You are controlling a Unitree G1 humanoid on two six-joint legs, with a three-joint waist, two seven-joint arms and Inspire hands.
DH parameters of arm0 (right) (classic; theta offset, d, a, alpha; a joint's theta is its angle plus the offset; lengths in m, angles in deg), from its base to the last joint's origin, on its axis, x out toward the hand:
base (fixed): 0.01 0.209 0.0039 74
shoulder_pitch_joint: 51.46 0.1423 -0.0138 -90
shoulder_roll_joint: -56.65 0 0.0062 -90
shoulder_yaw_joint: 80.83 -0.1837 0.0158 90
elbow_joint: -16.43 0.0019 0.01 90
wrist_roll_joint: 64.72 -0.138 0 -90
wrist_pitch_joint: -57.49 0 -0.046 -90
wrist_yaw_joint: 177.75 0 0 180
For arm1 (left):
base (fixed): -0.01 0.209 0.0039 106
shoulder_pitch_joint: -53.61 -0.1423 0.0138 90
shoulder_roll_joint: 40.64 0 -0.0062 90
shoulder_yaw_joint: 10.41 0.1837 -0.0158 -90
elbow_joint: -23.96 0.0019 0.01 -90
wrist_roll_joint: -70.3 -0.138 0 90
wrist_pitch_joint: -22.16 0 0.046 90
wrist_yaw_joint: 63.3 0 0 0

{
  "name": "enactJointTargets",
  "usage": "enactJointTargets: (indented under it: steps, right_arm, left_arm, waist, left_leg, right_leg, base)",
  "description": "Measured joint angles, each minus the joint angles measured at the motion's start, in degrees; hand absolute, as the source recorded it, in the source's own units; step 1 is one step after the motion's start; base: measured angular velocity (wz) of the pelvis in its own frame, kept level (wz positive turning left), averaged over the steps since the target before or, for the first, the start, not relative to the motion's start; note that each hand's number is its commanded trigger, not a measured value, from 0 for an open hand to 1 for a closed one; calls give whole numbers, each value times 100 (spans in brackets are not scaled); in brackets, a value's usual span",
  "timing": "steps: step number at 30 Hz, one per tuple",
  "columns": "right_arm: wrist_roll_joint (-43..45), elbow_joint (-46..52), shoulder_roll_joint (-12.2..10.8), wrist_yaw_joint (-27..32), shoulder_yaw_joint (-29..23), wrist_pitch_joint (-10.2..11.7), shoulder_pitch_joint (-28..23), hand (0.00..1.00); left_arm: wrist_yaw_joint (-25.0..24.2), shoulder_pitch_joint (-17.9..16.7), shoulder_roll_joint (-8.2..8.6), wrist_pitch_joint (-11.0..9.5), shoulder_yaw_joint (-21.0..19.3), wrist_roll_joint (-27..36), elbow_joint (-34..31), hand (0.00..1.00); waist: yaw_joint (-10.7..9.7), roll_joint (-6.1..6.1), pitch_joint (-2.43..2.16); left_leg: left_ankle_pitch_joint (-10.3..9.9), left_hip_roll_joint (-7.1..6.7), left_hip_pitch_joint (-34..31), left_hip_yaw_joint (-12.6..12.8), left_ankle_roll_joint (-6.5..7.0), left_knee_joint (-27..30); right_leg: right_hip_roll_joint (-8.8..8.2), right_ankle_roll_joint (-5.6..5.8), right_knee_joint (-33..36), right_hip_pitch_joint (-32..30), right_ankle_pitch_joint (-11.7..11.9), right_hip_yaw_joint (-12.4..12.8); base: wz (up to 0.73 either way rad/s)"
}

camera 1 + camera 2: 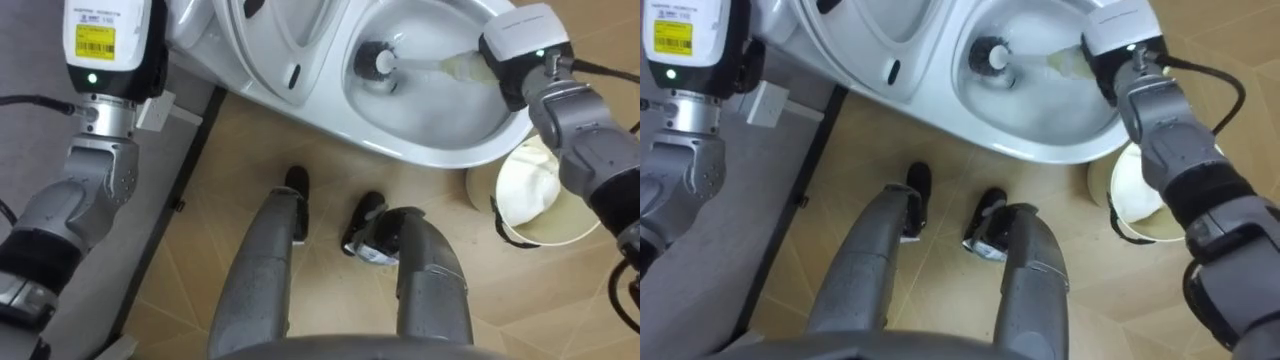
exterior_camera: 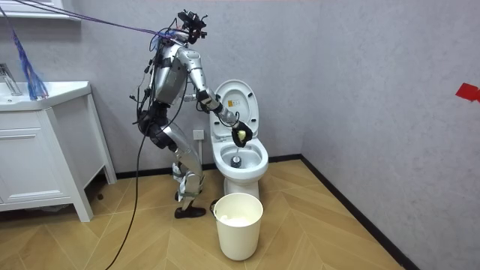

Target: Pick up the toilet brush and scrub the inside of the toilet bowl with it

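Note:
The white toilet (image 1: 440, 155) stands in front of me with its lid (image 2: 238, 101) raised. A toilet brush reaches into the bowl, its round head (image 1: 378, 62) (image 1: 990, 55) low against the inner wall. My right hand (image 1: 465, 68) (image 1: 1070, 62) comes in over the bowl's right rim and is curled round the brush's pale handle. In the room view the same hand (image 2: 241, 135) hovers above the bowl (image 2: 240, 161). My left forearm (image 1: 105, 40) rises past the toilet's left side and leaves the picture at the top.
A white bin (image 1: 530, 195) (image 2: 240, 225) stands on the wooden floor just right of the bowl, close to my right arm. The grey wall (image 1: 150, 230) with a white socket (image 1: 150, 110) runs along my left. A white washstand (image 2: 45, 142) is at the room view's left.

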Motion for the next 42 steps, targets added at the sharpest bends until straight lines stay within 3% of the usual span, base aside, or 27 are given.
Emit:
enactJointTargets:
  steps: [1,3,5,8,14,22,25,28,30,33,38,42]
  right_arm:
    - [2,74,-1,-65,37,-47,-38,100]
    - [118,401,15,-379,90,-278,-209,100]
    - [256,593,22,-578,107,-463,-347,100]
    - [333,970,31,-833,77,-735,-697,100]
    - [339,1739,55,-1316,57,-1069,-1022,100]
    - [740,1972,76,-1364,-109,-1082,-1267,100]
    - [646,1569,80,-1111,-130,-826,-1084,100]
    - [33,509,-7,-614,-169,-322,-524,100]
    - [-478,-161,-58,-281,-218,135,-24,100]
    - [-616,-394,55,35,-403,441,386,100]
    - [-464,-363,192,182,-437,539,687,100]
    - [-397,294,298,64,-305,310,304,100]
  left_arm:
    - [-20,-2,0,-2,12,0,0,0]
    - [-79,-18,2,7,141,2,-3,0]
    - [-126,-36,3,17,281,13,-46,0]
    - [-188,-158,114,8,390,4,-103,0]
    - [-419,-183,123,-11,609,52,-120,0]
    - [-580,-372,101,-129,684,142,-280,0]
    - [-699,-343,5,-139,689,178,-266,0]
    - [-815,-233,-197,-198,688,225,-247,0]
    - [-812,-186,-314,-193,663,223,-278,0]
    - [-793,-161,-332,-209,491,94,-354,0]
    - [-939,-236,-329,-214,433,97,-409,0]
    - [-1073,-227,-316,-214,436,97,-490,0]
  waist:
    - [2,20,-13]
    - [105,174,-109]
    - [184,284,-166]
    - [240,405,-222]
    - [217,407,-223]
    - [136,391,-232]
    - [127,325,-236]
    - [37,30,-194]
    - [-97,-222,-118]
    - [-180,-432,-73]
    - [-218,-466,-77]
    - [-146,-416,-98]
  left_leg:
    - [0,2,14,-11,-1,-12]
    - [-2,71,57,-16,-3,-52]
    - [8,91,114,20,7,-151]
    - [22,91,226,65,-2,-267]
    - [75,101,275,51,-61,-427]
    - [99,91,296,7,-89,-469]
    - [106,82,369,31,-80,-492]
    - [196,36,470,158,-55,-613]
    - [287,-15,514,146,-57,-719]
    - [328,-46,428,135,-44,-689]
    - [352,-66,446,155,-13,-686]
    - [316,-53,448,175,16,-682]
  right_leg:
    - [13,6,-18,21,10,0]
    - [124,34,-187,94,99,25]
    - [149,36,-296,134,166,33]
    - [155,48,-370,200,174,70]
    - [196,-18,-458,196,184,79]
    - [232,-23,-570,242,188,65]
    - [219,1,-573,295,171,79]
    - [111,-6,-462,261,140,143]
    - [62,-8,-439,250,138,141]
    - [7,25,-362,150,104,126]
    - [-16,89,-375,174,148,141]
    - [2,65,-395,183,188,158]
  base:
    - [-5]
    - [-13]
    - [-14]
    - [-6]
    - [1]
    - [2]
    - [-1]
    - [2]
    - [11]
    - [5]
    - [-1]
    - [-4]
